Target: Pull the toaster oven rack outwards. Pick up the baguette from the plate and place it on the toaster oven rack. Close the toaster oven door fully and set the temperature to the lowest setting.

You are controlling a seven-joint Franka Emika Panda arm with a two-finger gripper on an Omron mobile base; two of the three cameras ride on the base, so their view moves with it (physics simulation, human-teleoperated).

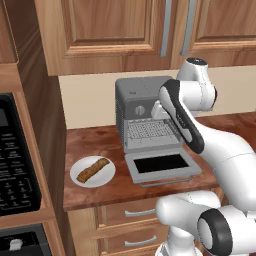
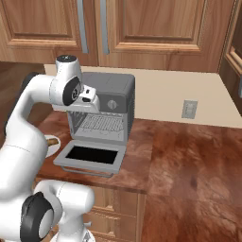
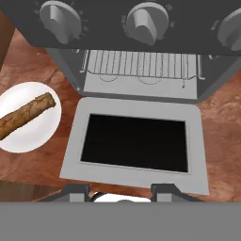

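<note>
rack (image 3: 143, 64) looks stiff, light wire, best hooked at its front bar; gripper (image 3: 121, 193) hangs empty, jaws partly apart, above the door (image 3: 135, 143)

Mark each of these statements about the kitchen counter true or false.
1. The toaster oven door lies folded down open. True.
2. The baguette sits on the oven rack. False: it lies on the white plate.
3. The plate is beside the toaster oven on the counter. True.
4. The tool is holding the baguette. False: it hovers above the open door, holding nothing.
</note>
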